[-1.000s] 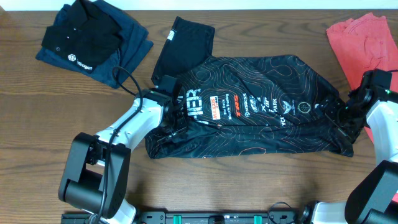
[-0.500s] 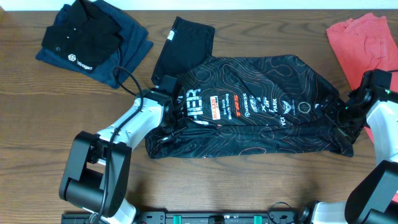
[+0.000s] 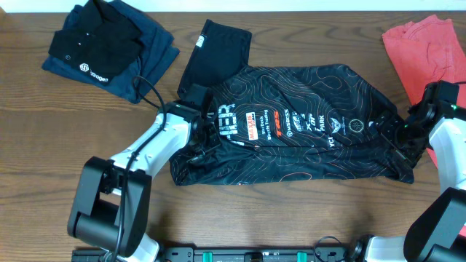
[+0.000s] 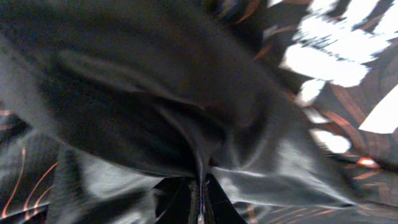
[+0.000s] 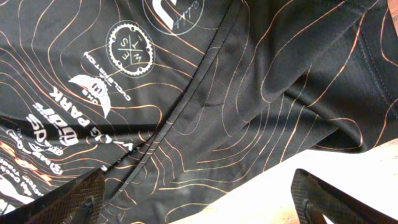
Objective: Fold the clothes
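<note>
- Table (image 3: 291, 211): dark brown wood-grain top that fills the overhead view, evenly lit.
- Pale strip (image 3: 306, 6): narrow and light-coloured, along the table's far edge; wall or floor, cannot tell.
- Black rail (image 3: 255, 255): along the near edge, with small green fittings.
- Folded dark garments (image 3: 102, 47): far left corner.
- Coral-red garment (image 3: 422, 51): far right corner.

Black jersey (image 3: 306, 109) with fine orange-white contour lines; coral-red garment (image 3: 419, 47); brown wood-grain table (image 3: 291, 218)
</note>
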`<state>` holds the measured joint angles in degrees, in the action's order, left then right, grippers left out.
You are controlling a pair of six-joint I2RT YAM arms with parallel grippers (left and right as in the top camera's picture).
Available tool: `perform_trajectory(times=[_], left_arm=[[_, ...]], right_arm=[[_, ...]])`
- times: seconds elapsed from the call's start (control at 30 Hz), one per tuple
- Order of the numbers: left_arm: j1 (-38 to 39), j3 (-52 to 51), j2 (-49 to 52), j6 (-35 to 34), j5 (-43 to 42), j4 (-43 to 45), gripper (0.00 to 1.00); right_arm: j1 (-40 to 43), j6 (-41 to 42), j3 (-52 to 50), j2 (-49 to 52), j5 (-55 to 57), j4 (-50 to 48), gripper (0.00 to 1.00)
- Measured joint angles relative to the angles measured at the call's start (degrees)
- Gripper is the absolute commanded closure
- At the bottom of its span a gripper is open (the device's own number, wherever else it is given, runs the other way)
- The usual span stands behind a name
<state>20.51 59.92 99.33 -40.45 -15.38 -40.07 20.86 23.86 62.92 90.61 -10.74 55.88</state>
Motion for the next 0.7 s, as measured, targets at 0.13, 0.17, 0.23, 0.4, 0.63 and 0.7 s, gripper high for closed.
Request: perform_trajectory(times=[0.13,0.17,0.23,0.4,0.63,0.7], left_arm=[[0.0,0.4,-0.7,0.0,-0.4,2.8,0.94],[0.0,0.4,-0.7,0.0,-0.4,3.7,0.94],[0.0,0.4,-0.7,0.0,-0.6,5.5,0.94],[0.0,0.5,-0.7,0.0,-0.6,11.1,0.94],[0.0,0.5,-0.7,0.0,-0.8,17.5,0.94],[0.0,0.5,-0.7,0.0,-0.8,18.5,0.94]], right_arm=[[0.0,0.0,0.0,0.0,0.0,-0.2,0.07],[0.0,0.0,0.0,0.0,0.0,-0.2,0.06],[0.0,0.0,0.0,0.0,0.0,-0.2,0.06],[0.0,0.0,0.0,0.0,0.0,-0.3,0.06],[0.0,0.0,0.0,0.0,0.0,-0.3,0.06],[0.0,0.0,0.0,0.0,0.0,-0.3,0.06]])
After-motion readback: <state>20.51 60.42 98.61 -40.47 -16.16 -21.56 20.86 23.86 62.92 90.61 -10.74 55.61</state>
